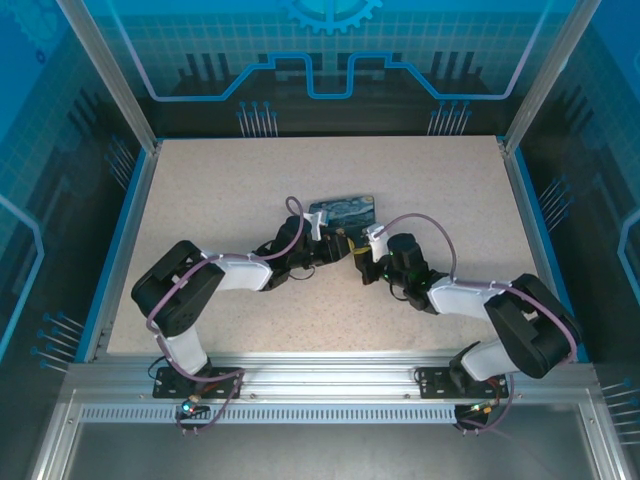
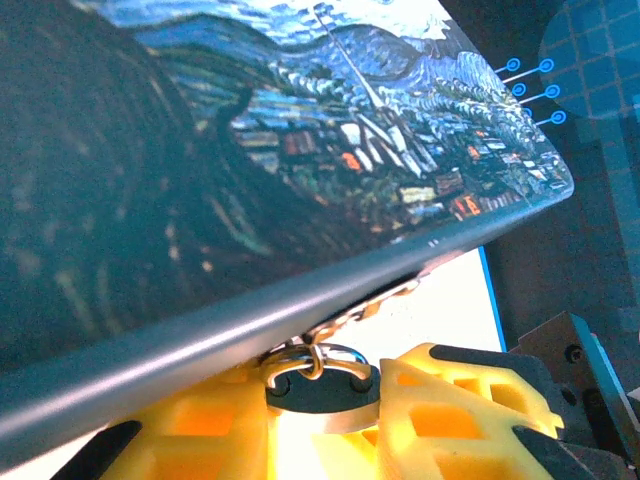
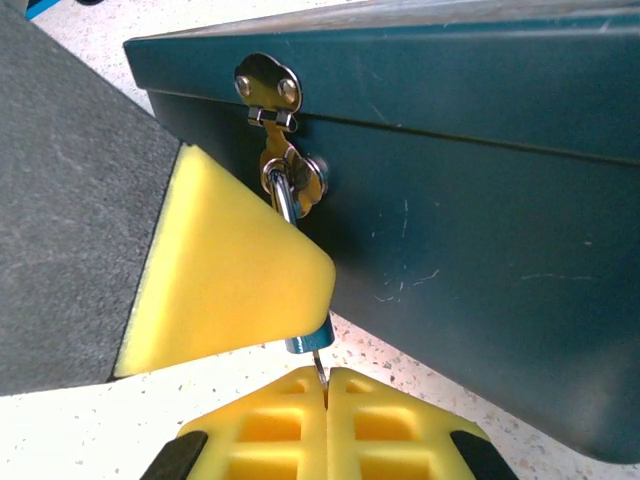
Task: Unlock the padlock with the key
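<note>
while left gripper (image 2: 325, 425) steadies padlock (image 2: 320, 393), key (image 3: 319, 365) meets it

since it dangles from the tin's (image 3: 450, 200) hasp (image 3: 290, 175), clamping fixes the keyhole; the right gripper (image 3: 326, 390), pinched on the thin key, holds it at the lock's underside.

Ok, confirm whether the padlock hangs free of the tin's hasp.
No: the shackle of the padlock passes through the hasp on the tin.

Top cam: high, behind the arm bases (image 1: 195, 378), looks down and forward over the whole table (image 1: 200, 200). Left wrist cam: very close, skims across the tin (image 2: 300, 150) lid from its front edge. Right wrist cam: very close, faces the tin's front wall. Both wrist cams share the padlock (image 2: 322, 395); all three share the tin.
</note>
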Tool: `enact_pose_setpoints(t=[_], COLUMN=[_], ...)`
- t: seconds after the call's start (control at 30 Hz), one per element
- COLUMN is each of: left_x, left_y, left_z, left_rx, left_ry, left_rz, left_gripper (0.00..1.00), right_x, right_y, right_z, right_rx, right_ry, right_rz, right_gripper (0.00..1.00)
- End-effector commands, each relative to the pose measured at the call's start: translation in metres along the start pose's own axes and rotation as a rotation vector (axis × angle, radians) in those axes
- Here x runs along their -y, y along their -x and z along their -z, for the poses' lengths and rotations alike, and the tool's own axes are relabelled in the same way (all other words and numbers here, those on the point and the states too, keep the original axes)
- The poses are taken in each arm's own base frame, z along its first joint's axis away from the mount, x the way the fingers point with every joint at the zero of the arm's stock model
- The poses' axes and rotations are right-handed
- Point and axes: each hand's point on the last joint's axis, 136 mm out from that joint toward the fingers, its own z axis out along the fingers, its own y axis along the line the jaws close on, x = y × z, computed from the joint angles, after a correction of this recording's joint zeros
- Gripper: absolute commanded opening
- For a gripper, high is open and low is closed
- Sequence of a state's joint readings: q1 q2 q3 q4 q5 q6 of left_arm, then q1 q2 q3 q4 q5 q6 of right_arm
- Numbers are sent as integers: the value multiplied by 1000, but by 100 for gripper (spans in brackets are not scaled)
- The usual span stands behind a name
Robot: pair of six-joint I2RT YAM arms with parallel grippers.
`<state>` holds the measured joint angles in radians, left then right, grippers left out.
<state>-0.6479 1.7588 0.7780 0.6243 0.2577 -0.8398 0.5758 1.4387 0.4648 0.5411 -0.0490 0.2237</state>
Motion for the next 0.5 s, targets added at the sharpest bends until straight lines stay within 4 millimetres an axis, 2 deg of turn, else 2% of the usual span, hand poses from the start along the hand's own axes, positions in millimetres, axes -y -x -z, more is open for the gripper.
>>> enact_pose_setpoints(t=[0.0, 0.1, 0.27, 0.47], left_x=[28, 22, 12, 1], left_y=[-13, -15, -21, -26], left_z=[-7, -9, -13, -15], left_rx=[-70, -73, -84, -85], left_ry=[-111, -95, -78, -57], left_rz=[-39, -40, -31, -15], left_gripper=[25, 25, 26, 33], right_x=[-1, 0, -3, -2], right_y=[17, 4, -7, -24], right_z=[-4, -6, -7, -12], right_rx=[94, 80, 62, 8], right_ry=[-7, -12, -37, -58], right_rz=[-39, -80, -106, -180], right_gripper=[0, 0, 0, 0])
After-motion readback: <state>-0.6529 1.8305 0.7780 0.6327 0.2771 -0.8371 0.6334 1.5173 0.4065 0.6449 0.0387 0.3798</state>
